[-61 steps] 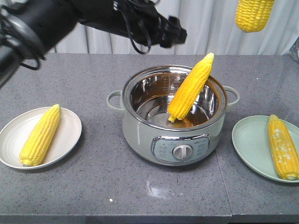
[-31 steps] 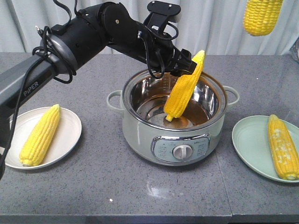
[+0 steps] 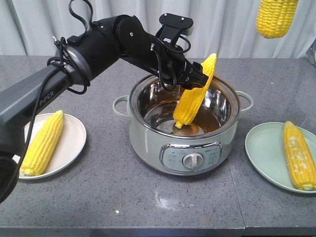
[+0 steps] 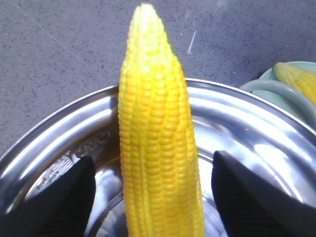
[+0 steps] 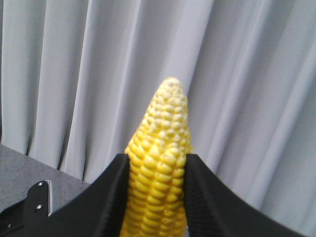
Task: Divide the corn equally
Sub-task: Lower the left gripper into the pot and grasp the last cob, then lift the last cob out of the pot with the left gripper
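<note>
Left gripper [image 3: 196,78] spread wide around leaning cob [image 3: 190,101] in pot [image 3: 148,133], centre; right gripper [image 5: 157,170] clenched on raised cob [image 3: 274,17], upper right.

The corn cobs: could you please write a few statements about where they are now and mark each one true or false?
1. The cob in the pot leans tilted, its tip above the rim of the pot. True.
2. The left gripper is clamped tight on that cob. False: its fingers sit either side of it with gaps showing.
3. The right gripper grips a raised cob in front of the curtain. True.
4. The white plate holds two cobs. False: it holds a single cob.
5. The green plate is bare. False: another cob lies on it.
</note>
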